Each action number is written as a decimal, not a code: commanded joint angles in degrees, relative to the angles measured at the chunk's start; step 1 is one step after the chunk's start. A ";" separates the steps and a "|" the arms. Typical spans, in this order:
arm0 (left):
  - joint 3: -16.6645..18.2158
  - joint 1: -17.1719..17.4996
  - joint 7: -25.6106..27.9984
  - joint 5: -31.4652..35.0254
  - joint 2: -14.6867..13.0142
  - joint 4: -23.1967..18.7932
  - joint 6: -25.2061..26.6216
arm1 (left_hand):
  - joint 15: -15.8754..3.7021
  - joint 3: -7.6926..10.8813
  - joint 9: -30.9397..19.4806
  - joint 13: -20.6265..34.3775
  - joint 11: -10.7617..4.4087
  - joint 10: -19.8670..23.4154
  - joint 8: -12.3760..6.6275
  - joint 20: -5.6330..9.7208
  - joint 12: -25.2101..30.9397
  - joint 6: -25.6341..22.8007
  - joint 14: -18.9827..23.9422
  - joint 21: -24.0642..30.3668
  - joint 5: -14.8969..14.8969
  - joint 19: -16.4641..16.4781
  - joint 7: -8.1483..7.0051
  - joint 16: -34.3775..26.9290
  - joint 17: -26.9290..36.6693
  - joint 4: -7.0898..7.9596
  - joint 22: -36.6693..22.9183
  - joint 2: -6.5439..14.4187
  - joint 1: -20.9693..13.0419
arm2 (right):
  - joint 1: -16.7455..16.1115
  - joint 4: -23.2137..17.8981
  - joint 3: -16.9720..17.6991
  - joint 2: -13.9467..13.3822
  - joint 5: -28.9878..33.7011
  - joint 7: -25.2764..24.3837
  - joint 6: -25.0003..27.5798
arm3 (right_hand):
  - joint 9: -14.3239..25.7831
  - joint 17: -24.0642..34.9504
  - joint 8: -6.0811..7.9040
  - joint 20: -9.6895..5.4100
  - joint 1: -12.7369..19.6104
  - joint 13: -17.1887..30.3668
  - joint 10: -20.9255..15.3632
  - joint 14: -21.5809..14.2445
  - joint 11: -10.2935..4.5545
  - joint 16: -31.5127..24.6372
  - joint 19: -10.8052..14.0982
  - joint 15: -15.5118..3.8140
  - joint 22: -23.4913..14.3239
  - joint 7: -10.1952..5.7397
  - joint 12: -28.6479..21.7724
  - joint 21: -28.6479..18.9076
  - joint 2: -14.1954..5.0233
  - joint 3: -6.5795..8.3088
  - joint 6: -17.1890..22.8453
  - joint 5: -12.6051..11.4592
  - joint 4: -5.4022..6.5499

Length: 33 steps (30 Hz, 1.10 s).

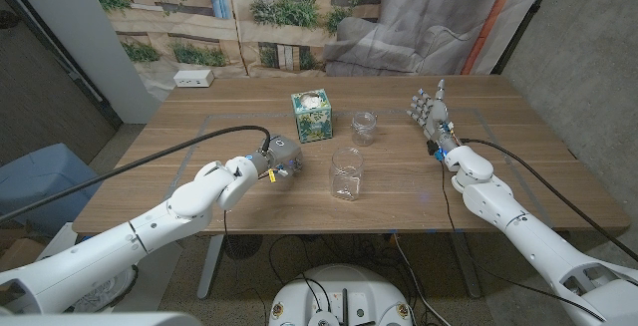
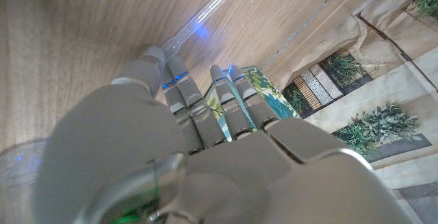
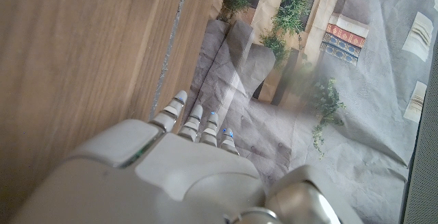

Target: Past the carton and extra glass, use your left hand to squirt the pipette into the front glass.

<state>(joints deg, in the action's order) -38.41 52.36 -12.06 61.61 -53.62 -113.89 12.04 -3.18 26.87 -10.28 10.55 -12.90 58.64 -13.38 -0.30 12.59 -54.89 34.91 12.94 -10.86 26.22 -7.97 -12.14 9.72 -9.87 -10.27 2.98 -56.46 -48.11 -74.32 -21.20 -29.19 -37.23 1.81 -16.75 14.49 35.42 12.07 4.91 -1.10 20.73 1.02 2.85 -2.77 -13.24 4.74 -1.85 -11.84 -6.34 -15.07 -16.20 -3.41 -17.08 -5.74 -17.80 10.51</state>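
My left hand (image 1: 276, 161) is curled over the table left of the front glass (image 1: 347, 173), a clear empty jar. In the left wrist view a clear pipette (image 2: 202, 15) sticks out from between the thumb and fingers (image 2: 179, 95), pinched there and lying low along the wood. The green patterned carton (image 1: 311, 115) (image 2: 263, 91) stands behind the hand, and the extra glass (image 1: 364, 127) is to the carton's right. My right hand (image 1: 432, 115) stands upright at the right side of the table, fingers apart and holding nothing.
A white power strip (image 1: 192, 78) lies at the table's back left corner. A printed backdrop hangs behind the table (image 1: 498, 181). A black cable runs along my left arm.
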 commanded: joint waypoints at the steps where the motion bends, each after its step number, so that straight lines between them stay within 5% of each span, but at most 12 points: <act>1: -0.24 -0.31 -0.64 0.44 -0.30 0.56 -0.16 | -8.61 -0.51 -0.25 0.14 0.01 1.19 -0.66 0.30 0.33 -1.22 0.58 0.32 0.11 0.61 0.20 -0.09 0.29 -0.15 -0.20 0.44 -0.39 | 0.00 0.01 0.00 0.00 0.00 0.00 0.00 | 0.11 0.26 0.37 0.03 0.00 0.15 0.45 0.51 -0.07 -0.31 0.33 -4.78 -0.30 -0.51 -0.05 -0.29 -3.36 -0.44 0.04 -0.27 -0.04; 33: 2.15 1.12 2.94 -0.29 -2.39 -0.72 -0.04 | -8.71 -1.74 -0.25 0.22 -0.08 3.12 -0.24 0.97 0.02 -3.39 2.05 0.18 0.10 0.91 0.44 0.12 0.31 -0.15 -0.22 0.93 -0.95 | -0.01 -0.06 0.00 -0.02 0.00 -0.03 0.05 | 0.11 0.26 0.40 0.04 0.01 0.17 -0.09 0.41 0.06 -0.35 0.31 -4.75 -0.30 -0.46 -0.27 -0.28 -3.35 -0.44 0.12 -0.27 -0.05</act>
<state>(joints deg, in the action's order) -37.46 52.87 -10.81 61.86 -55.20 -113.65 11.96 -3.39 25.22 -10.24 10.55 -12.90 61.09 -13.79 0.29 12.59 -57.86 36.35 12.94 -10.85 26.81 -7.67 -12.14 9.72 -10.12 -10.26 3.66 -57.15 -48.12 -74.33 -21.20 -29.20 -37.24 1.79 -16.74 14.49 35.42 12.07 4.91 -1.10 20.74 1.02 2.85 -2.77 -13.24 4.74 -1.84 -11.85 -6.33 -15.07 -16.20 -3.41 -17.07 -5.74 -17.80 10.51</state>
